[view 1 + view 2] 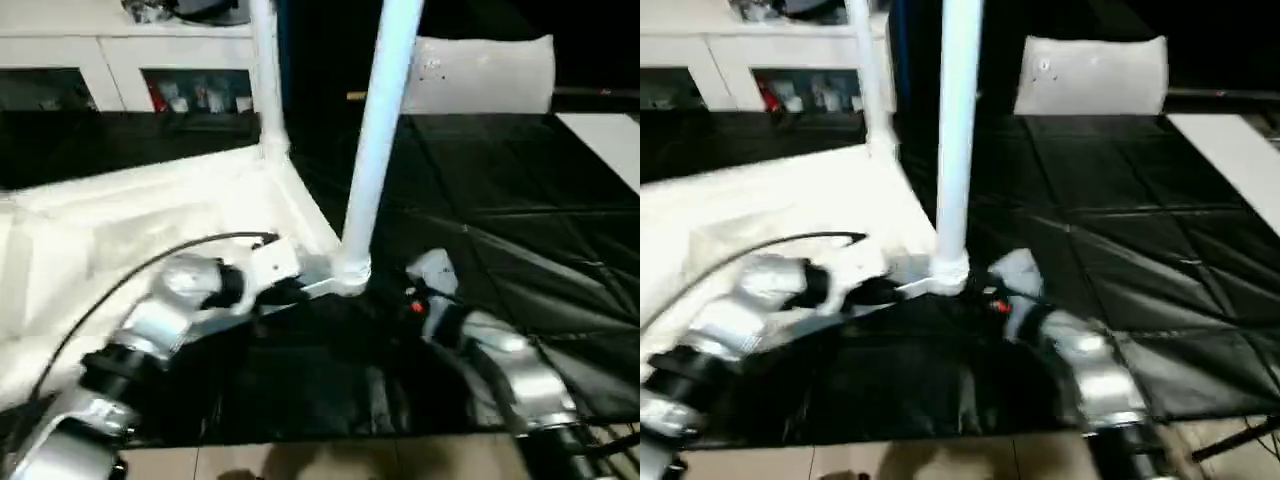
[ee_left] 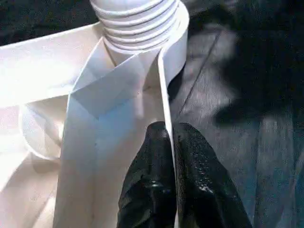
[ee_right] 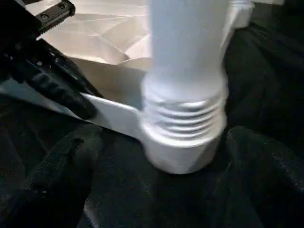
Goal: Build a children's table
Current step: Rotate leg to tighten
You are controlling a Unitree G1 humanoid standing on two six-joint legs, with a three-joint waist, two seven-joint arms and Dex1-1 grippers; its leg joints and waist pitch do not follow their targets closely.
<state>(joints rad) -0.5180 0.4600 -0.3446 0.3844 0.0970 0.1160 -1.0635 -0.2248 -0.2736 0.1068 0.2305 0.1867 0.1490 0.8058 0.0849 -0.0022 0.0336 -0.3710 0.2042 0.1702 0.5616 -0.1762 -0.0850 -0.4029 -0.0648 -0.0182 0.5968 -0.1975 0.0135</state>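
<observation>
White plastic children's table [image 1: 150,215] upside down on black desk [image 1: 520,210]; left tool [image 2: 169,142] clamped on its rim; right tool [image 3: 156,156] spread apart around a leg [image 1: 378,130].

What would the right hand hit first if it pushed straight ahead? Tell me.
Most likely the threaded base of the near leg, standing in the table's corner socket right between the open right hand's fingers; depth is unclear.
</observation>
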